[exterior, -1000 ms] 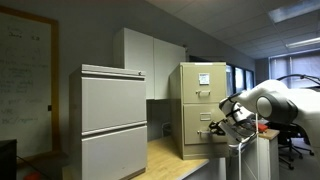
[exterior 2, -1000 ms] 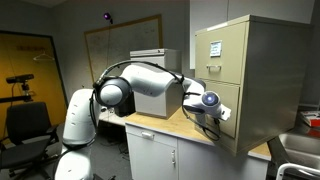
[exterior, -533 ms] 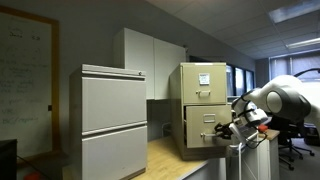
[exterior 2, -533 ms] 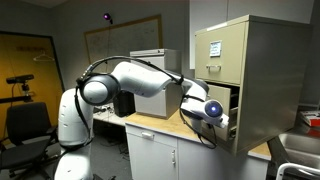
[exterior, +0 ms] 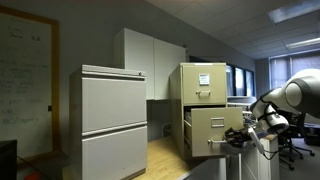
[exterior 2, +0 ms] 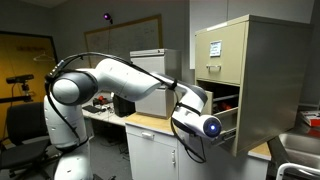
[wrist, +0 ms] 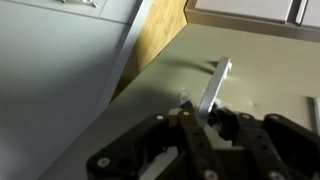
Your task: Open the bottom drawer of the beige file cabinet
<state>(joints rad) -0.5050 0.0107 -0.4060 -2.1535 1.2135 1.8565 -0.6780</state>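
The bottom drawer [exterior: 213, 128] stands pulled well out of the beige file cabinet [exterior: 203, 85], its front clear of the cabinet face and projecting over the edge of the wooden counter [exterior: 165, 155]. In the wrist view the drawer front fills the middle of the frame, with the silver pull [wrist: 216, 82] running diagonally across it. The tool [wrist: 190, 108] is closed narrow on the lower end of that pull, one finger on each side. In an exterior view the arm [exterior 2: 120, 75] reaches across from its base to the drawer front, and the dark drawer opening [exterior 2: 225, 98] shows above the wrist. The upper drawer is shut and carries a white paper [exterior: 204, 80]. A wider light-grey cabinet [exterior: 113, 120] stands well apart on the same counter.
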